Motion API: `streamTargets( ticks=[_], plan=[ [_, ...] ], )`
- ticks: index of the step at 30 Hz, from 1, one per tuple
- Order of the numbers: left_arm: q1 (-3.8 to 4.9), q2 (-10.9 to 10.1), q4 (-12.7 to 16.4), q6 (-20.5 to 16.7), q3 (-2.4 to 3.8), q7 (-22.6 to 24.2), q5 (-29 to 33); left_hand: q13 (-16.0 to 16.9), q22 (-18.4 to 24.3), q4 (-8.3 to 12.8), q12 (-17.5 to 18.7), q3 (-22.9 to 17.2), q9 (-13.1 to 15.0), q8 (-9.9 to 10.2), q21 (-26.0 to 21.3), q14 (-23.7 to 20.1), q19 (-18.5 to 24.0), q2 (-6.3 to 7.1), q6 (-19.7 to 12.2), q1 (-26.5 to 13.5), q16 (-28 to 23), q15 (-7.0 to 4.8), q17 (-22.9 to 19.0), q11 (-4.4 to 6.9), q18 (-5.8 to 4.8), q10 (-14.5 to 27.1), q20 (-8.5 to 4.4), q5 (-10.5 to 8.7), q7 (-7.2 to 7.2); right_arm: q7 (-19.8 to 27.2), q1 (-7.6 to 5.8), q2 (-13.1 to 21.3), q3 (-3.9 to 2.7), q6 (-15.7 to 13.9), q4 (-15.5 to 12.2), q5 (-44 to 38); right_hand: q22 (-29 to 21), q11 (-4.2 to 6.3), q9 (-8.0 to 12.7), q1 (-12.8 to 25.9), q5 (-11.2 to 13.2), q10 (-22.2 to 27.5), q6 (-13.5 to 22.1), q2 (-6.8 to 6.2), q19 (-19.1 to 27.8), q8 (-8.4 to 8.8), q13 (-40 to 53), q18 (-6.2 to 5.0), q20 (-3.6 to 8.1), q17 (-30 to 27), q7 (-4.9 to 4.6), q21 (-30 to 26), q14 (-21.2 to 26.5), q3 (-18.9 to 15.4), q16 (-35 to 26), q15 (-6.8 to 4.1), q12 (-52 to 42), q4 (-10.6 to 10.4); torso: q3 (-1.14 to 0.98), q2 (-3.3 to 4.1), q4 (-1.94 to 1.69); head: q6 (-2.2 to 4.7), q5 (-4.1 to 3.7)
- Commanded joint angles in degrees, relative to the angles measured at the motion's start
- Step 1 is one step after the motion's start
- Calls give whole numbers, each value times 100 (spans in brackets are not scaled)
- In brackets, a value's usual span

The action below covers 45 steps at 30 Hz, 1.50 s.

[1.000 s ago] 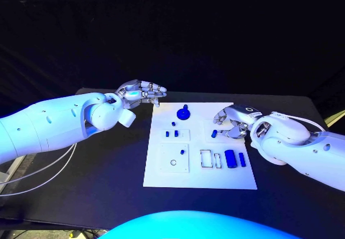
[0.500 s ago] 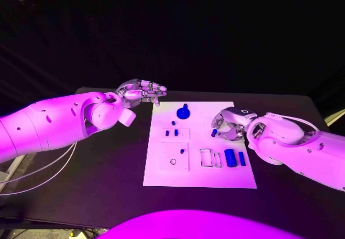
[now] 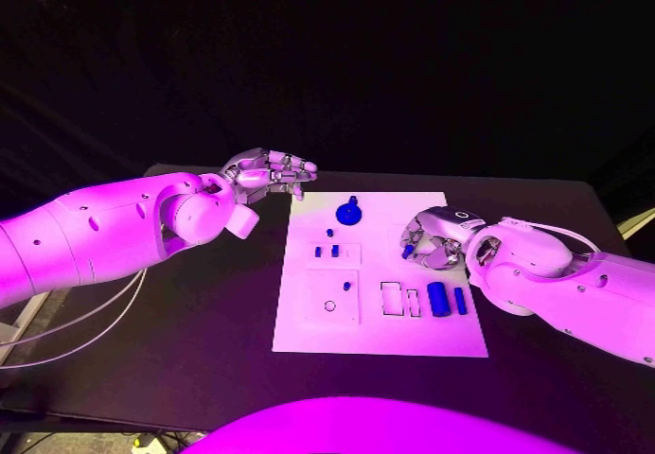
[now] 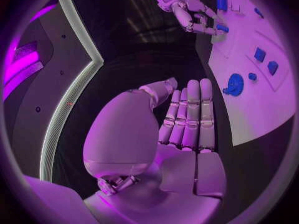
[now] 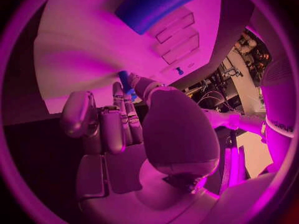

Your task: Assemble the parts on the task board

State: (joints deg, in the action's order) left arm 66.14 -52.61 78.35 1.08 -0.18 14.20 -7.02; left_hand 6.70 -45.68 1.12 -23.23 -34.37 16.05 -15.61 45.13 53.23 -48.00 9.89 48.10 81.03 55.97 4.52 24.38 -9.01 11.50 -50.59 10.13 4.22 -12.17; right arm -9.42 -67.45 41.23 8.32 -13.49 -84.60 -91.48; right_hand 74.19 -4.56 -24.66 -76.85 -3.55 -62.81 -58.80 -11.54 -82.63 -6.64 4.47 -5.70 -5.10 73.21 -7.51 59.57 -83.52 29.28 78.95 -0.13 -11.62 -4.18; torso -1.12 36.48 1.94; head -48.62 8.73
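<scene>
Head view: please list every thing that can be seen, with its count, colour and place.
Table: one, black, beneath everything.
Task board: one, white, at the middle of the table.
Round part: one, blue, at the board's far end.
Large block: one, blue, near the board's right edge.
Small parts: several, blue, spread over the board.
Left hand: one, silver, beyond the board's far left corner, fingers nearly straight, holding nothing.
Right hand: one, silver, over the board's right side, touching a small blue part.

White task board (image 3: 380, 333); blue parts (image 3: 438, 300); black table (image 3: 204, 312); silver hands, white arms.
</scene>
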Motion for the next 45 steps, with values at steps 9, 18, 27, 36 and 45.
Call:
streamTargets(
  ticks=[9, 18, 27, 36, 45],
  plan=[
    [3, 9, 5, 9, 5, 7, 6, -64, 79, 18, 80, 143, 48, 98, -92, 3, 17, -22, -86, -79, -106, 30, -59, -25, -101, -20, -17, 127, -77, -29, 21, -21, 1, -117, -8, -2, 739, 104, -137, -54, -61, -581, -323, 295, -166, -284, -7, 110, 33, 72, 61, 281, -321, 593, 131, -88, 97, 71, 2, -1, 2, -15, -1],
    [3, 6, 3, 11, 5, -2, 6, -64, 79, 18, 80, 143, 48, 98, -92, 3, 17, -22, -86, -79, -106, 30, -59, -25, -101, -20, -17, 127, -77, -163, 29, 0, 1, -238, -26, -134, 820, 212, -458, 5, -66, -1020, -364, 411, -202, -596, 79, 134, 122, 61, 136, 428, -324, 829, 136, -182, 184, 284, 2, -1, 0, -22, -6],
    [3, 10, -16, 15, 5, -2, 6, -64, 79, 18, 80, 143, 48, 98, -92, 3, 17, -22, -86, -79, -106, 30, -59, -25, -101, -20, -17, 127, -77, -152, 21, 183, -7, -480, -318, -177, 843, 218, -516, 23, -66, -1067, -343, 407, -212, -640, 96, 142, 132, 63, 134, 475, -326, 911, 139, -188, 221, 334, 3, -6, 1, -28, -11],
    [3, 34, -48, 14, 5, -5, 12, -65, 84, 20, 79, 145, 48, 102, -97, 2, 14, -25, -90, -75, -107, 33, -62, -29, -101, -18, -14, 126, -82, -97, -123, 527, -66, -775, -1152, 16, 852, 217, -531, 34, -64, -1071, -340, 397, -218, -652, 99, 147, 134, 64, 132, 500, -326, 924, 140, -187, 234, 344, 10, -13, 10, -36, 6],
    [2, 81, -83, 31, 4, -5, 21, -65, 84, 20, 79, 145, 48, 102, -97, 2, 14, -25, -90, -75, -107, 33, -62, -29, -101, -18, -14, 126, -82, 47, -26, 257, -68, -978, -1645, 24, 856, 216, -542, 41, -63, -1076, -336, 390, -219, -660, 101, 148, 134, 62, 131, 505, -326, 935, 140, -187, 245, 354, -8, -9, 15, -52, 67]
  ],
)
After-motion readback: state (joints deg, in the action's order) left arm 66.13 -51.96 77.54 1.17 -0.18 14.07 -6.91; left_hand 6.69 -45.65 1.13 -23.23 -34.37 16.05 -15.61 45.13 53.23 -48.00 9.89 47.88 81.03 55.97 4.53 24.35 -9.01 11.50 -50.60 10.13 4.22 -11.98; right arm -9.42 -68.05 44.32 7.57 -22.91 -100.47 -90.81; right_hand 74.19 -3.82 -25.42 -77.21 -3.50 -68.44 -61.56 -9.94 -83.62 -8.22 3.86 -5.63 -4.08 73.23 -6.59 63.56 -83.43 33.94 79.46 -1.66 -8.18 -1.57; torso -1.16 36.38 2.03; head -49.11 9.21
